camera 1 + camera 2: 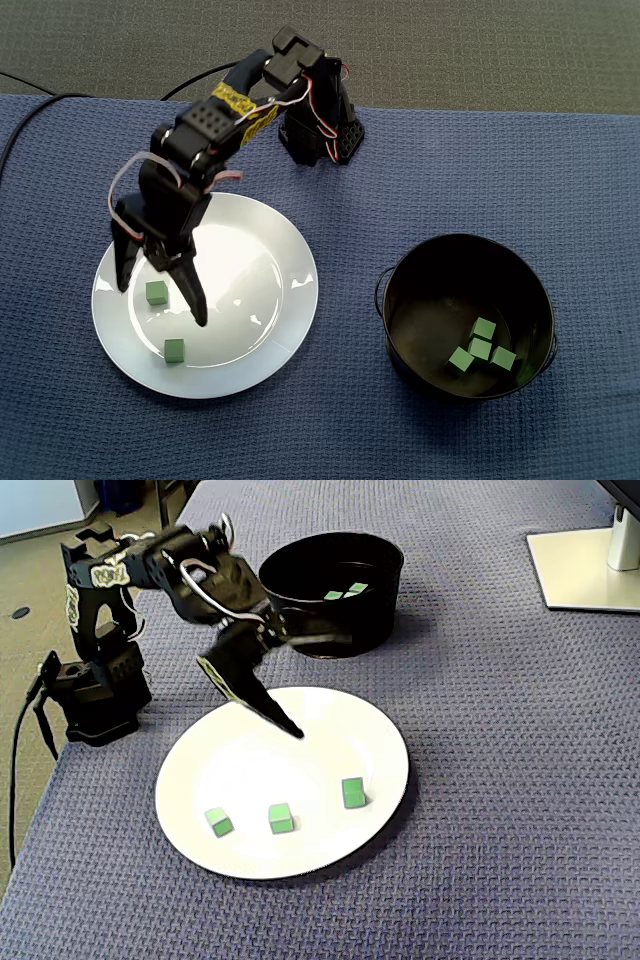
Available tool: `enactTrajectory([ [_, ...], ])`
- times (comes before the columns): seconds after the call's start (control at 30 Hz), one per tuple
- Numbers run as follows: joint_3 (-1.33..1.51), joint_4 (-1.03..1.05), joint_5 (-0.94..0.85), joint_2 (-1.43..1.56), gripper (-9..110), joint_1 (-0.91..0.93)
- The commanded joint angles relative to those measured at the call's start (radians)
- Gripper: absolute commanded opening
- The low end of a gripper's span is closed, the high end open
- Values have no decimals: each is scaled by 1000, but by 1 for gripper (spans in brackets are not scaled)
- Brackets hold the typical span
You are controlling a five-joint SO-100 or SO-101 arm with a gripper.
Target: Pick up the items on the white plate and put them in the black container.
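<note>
The tool [160,303] hangs over the left half of the white plate [260,260]. Its two fingers are spread wide and pointing down, and it holds nothing. Seen from above, one green cube [156,292] sits in the gap between the fingers, so the wide opening looks like preparation to straddle a cube before closing. The side fixed view suggests the fingertips are raised above the plate rather than resting on it.

A second cube [174,350] lies nearer the plate's rim, apart from the first. The side view shows three cubes [281,818] in a loose row on the plate, so one is probably hidden beneath the tool in the top-down view.

The black container [430,280] stands on the cloth-covered counter [450,170], well apart from the plate and within the arm's swing. Four cubes [480,348] are bunched on its floor. By that count the job is a little over half done, and the next move is likely forward and down towards the second cube, keeping it centred so neither finger nudges it away.
</note>
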Motion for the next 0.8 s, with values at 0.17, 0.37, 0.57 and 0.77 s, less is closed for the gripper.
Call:
enactTrajectory([
  [0.17, 270, -476, -476, -38, 59, 32],
  [0.37, 342, -566, -515, -98, 59, -5],
  [0.57, 469, -709, -509, -120, 58, -46],
  [0.77, 489, -761, -488, -147, 56, -72],
])
